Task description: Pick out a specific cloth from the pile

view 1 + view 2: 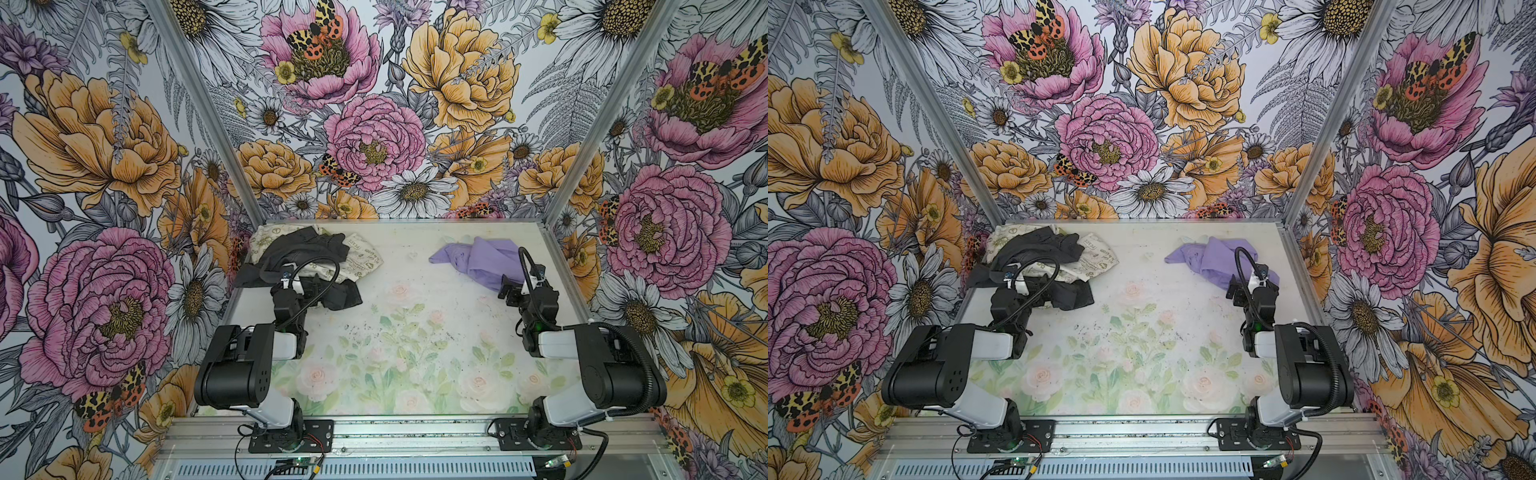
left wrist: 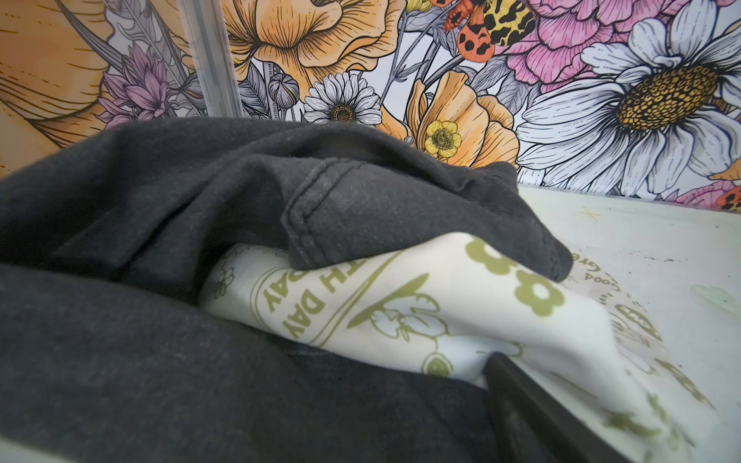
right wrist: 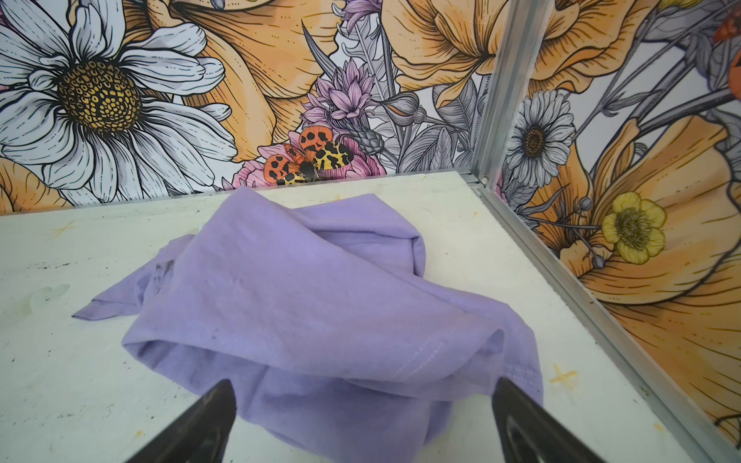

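Purple cloth (image 3: 304, 288) lying crumpled on the worktop (image 1: 415, 299), alone, well apart from the pile of black cloth (image 1: 291, 249) over printed cloth (image 2: 401, 312); already set clear of the pile. Right end effector (image 3: 361, 417) spread, fingers straddling the near edge of the purple cloth. Left end effector (image 2: 533, 417) pressed into the pile; state impossible to tell. Fits either a release or a fresh grip; if gripping, one layer only. No containers in view.

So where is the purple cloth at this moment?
In both top views the purple cloth lies alone at the far right of the table, apart from the dark pile, with the right gripper open at its near edge.
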`<state>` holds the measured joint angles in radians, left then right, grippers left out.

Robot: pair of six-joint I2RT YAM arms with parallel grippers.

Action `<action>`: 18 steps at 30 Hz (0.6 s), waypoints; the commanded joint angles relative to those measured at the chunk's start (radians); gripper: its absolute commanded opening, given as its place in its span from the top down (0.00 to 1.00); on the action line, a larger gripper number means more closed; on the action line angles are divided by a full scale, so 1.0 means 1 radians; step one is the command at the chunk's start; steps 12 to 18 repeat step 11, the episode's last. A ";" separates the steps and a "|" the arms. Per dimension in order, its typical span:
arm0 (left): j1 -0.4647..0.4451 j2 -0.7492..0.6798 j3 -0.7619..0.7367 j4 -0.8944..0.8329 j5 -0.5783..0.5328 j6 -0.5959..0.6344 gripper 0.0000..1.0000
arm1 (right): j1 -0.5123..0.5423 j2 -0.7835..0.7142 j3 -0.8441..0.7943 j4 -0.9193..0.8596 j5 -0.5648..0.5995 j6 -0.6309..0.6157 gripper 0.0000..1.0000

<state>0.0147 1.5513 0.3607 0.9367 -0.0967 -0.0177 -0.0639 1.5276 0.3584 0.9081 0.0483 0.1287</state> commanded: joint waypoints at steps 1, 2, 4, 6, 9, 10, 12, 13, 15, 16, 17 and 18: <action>-0.013 -0.001 0.019 -0.001 -0.013 0.027 0.01 | 0.007 0.008 0.010 0.009 -0.005 -0.013 0.00; -0.010 0.000 0.020 -0.003 -0.009 0.025 0.01 | 0.007 0.009 0.010 0.010 -0.005 -0.012 0.01; -0.011 0.000 0.020 -0.001 -0.011 0.027 0.01 | 0.007 0.009 0.010 0.011 -0.004 -0.012 0.01; -0.010 -0.001 0.020 -0.002 -0.011 0.025 0.01 | 0.007 0.008 0.011 0.011 -0.005 -0.012 0.00; -0.002 0.000 0.019 -0.003 0.005 0.020 0.01 | 0.007 0.008 0.010 0.010 -0.004 -0.012 0.01; -0.004 0.000 0.017 0.000 0.002 0.022 0.01 | 0.007 0.008 0.010 0.011 -0.004 -0.012 0.00; -0.007 0.000 0.017 0.000 0.000 0.024 0.01 | 0.007 0.009 0.010 0.009 -0.005 -0.013 0.01; -0.007 0.000 0.017 0.000 0.000 0.024 0.01 | 0.007 0.009 0.010 0.009 -0.005 -0.013 0.01; -0.007 0.000 0.017 0.000 0.000 0.024 0.01 | 0.007 0.009 0.010 0.009 -0.005 -0.013 0.01; -0.007 0.000 0.017 0.000 0.000 0.024 0.01 | 0.007 0.009 0.010 0.009 -0.005 -0.013 0.01; -0.007 0.000 0.017 0.000 0.000 0.024 0.01 | 0.007 0.009 0.010 0.009 -0.005 -0.013 0.01; -0.007 0.000 0.017 0.000 0.000 0.024 0.01 | 0.007 0.009 0.010 0.009 -0.005 -0.013 0.01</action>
